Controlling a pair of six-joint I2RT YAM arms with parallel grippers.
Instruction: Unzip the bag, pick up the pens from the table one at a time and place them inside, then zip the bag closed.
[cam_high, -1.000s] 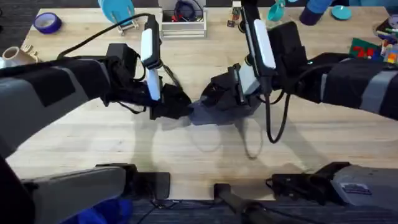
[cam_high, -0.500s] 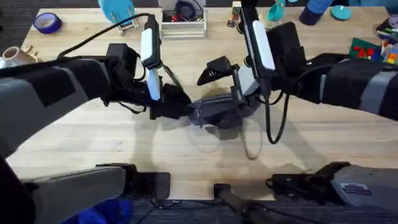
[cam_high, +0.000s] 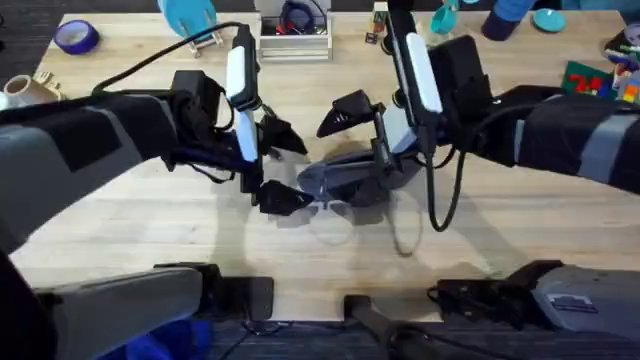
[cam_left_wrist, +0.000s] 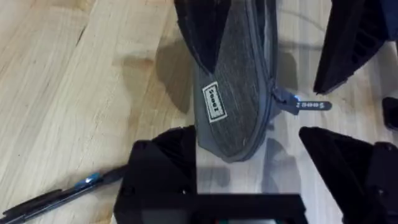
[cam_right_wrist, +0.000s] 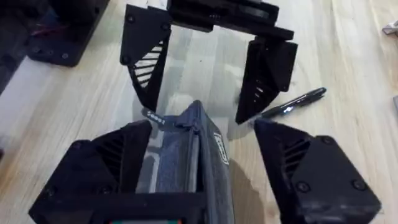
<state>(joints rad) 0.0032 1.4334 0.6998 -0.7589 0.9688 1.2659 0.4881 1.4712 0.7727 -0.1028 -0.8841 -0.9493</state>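
Two grippers face each other over the middle of the table. Left gripper: fingers spread wide apart, nothing held, one finger at 12 o'clock and one at 6 o'clock of the bag's near end. Right gripper: fingers also apart, straddling the opposite end of the bag; no clamp visible.

Bag: grey fabric pouch standing upright on the wood between the two grippers, long axis running 9 to 3 o'clock. Left wrist view shows the bag with a small white sewn label and a zipper pull sticking out from its side near the end. Right wrist view shows the same pull at the end facing the left gripper.

One pen, dark with a shiny clip, lies on the table just beside the left gripper's finger; the right wrist view has the pen beyond the left gripper's finger, apart from the bag.

Surface: pale wooden planks, visible grain. Far edge, 10 to 2 o'clock: roll of blue tape, a white tray of cables, teal and coloured odds and ends, well apart from the bag.
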